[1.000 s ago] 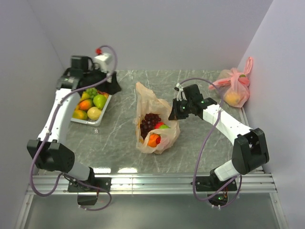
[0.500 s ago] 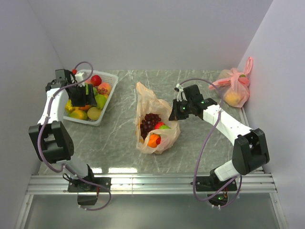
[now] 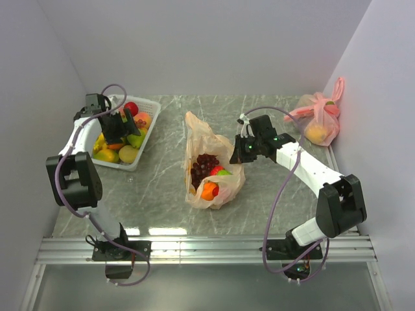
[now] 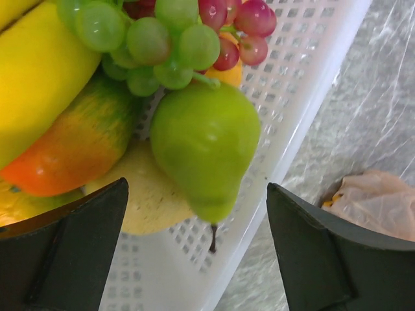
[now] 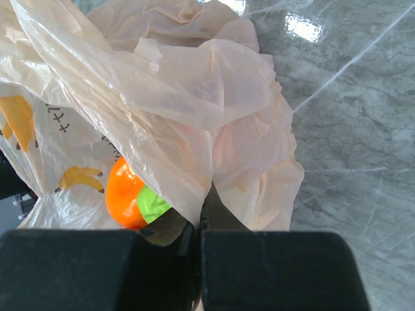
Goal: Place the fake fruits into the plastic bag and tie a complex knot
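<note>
The top view takes in the whole table (image 3: pixel 162 188). The white basket (image 3: pixel 148 139) is at the far left, the plastic bag (image 3: pixel 198 133) lies in the middle, and a tied pink bag (image 3: pixel 319 123) sits at the far right. Only this view shows the bag's mouth open, with dark purple grapes (image 3: pixel 206 165), a red piece, a green piece and an orange (image 3: pixel 209 190) inside.

The left wrist view looks down into the basket (image 4: pixel 285 84). It shows fake fruits (image 4: pixel 204 139) that the top view blurs: a green pear under green grapes (image 4: pixel 149 39), red grapes (image 4: pixel 240 26), a banana (image 4: pixel 39 71) and an orange-green fruit (image 4: pixel 71 149).

The right wrist view shows the bag's (image 5: pixel 194 97) crinkled peach film close up, with orange printed marks (image 5: pixel 16 120). An orange fruit (image 5: pixel 123 194) and a green one (image 5: pixel 152 204) show past its edge.

The left gripper (image 3: pixel 123 123) hangs over the basket. Its fingers (image 4: pixel 78 253) are spread wide on either side of the pear and hold nothing.

The right gripper (image 5: pixel 198 227) has its fingers pressed together, with a fold of the bag's right edge pinched between them. From above, that gripper (image 3: pixel 241 150) sits just right of the bag's mouth.

The bag is thin and translucent. Its far end stands up in a peak, and its near end bulges with fruit.
</note>
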Controlling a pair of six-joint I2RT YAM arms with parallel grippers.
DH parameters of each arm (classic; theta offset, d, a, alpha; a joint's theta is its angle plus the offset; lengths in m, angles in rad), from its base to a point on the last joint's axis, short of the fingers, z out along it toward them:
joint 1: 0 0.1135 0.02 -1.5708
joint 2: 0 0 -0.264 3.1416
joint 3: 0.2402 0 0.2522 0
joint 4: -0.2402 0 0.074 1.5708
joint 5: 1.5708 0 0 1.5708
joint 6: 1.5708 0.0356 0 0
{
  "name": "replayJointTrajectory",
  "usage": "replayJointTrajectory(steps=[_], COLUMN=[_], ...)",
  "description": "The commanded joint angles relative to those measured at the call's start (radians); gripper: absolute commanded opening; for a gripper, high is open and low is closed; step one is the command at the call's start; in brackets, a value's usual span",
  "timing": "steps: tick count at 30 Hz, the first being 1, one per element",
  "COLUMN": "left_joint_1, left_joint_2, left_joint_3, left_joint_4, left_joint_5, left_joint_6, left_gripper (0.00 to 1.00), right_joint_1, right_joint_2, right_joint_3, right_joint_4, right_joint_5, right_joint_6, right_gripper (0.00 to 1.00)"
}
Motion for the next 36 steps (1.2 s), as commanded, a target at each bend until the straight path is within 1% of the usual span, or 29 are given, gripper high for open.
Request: replayJointTrajectory(steps=[1, 4, 5, 13, 22, 25, 26, 28, 29, 31, 32, 34, 35, 36], left_joint_1=[-0.025, -0.048, -0.054, -0.074, -0.074, -0.074, -0.073, -0.071, -0.071, -0.071, -0.071, -0.073, -0.073, -0.076], left_joint_2=[0.007, 0.016, 0.018, 0.065, 0.104, 0.116, 0.114, 0.099, 0.070, 0.033, -0.006, -0.043, -0.081, -0.100], left_joint_3=[-0.003, -0.013, -0.015, -0.010, 0.005, 0.007, 0.008, 0.007, 0.005, 0.008, 0.013, 0.033, 0.039, 0.046], left_joint_4=[0.073, 0.100, 0.107, 0.143, 0.148, 0.148, 0.147, 0.154, 0.157, 0.163, 0.166, 0.163, 0.165, 0.163], left_joint_5=[-0.035, -0.062, -0.075, -0.165, -0.171, -0.165, -0.164, -0.156, -0.150, -0.142, -0.142, -0.130, -0.107, -0.099], left_joint_6=[-0.083, -0.124, -0.134, -0.215, -0.246, -0.249, -0.247, -0.241, -0.237, -0.218, -0.210, -0.180, -0.168, -0.157], left_gripper=[0.93, 0.94, 0.99, 0.99, 0.92, 0.87, 0.83, 0.80, 0.75, 0.70, 0.64, 0.58, 0.53, 0.50], right_joint_1=[0.002, 0.002, 0.004, 0.002, 0.002, 0.002, 0.002, 0.002, 0.002, 0.001, 0.002, 0.002, 0.002, 0.002], right_joint_2=[-0.025, -0.020, -0.018, -0.018, -0.018, -0.020, -0.022, -0.023, -0.025, -0.025, -0.025, -0.025, -0.025, -0.022], right_joint_3=[0.008, 0.009, 0.011, 0.014, 0.016, 0.017, 0.016, 0.014, 0.014, 0.013, 0.011, 0.009, 0.008, 0.008], right_joint_4=[0.005, 0.008, 0.006, 0.002, 0.002, 0.000, 0.000, -0.003, -0.003, -0.003, -0.003, -0.001, 0.002, 0.000], right_joint_5=[0.002, -0.001, -0.001, 0.001, -0.001, -0.001, -0.001, -0.001, -0.001, -0.001, -0.004, -0.004, -0.004, -0.005], right_joint_6=[-0.005, -0.003, -0.001, -0.006, -0.006, -0.008, -0.008, -0.011, -0.011, -0.012, -0.012, -0.011, -0.011, -0.011], right_gripper=[0.00, 0.00, 0.00, 0.00, 0.00, 0.00, 0.00, 0.00, 0.00, 0.00, 0.00, 0.00, 0.00, 0.00])
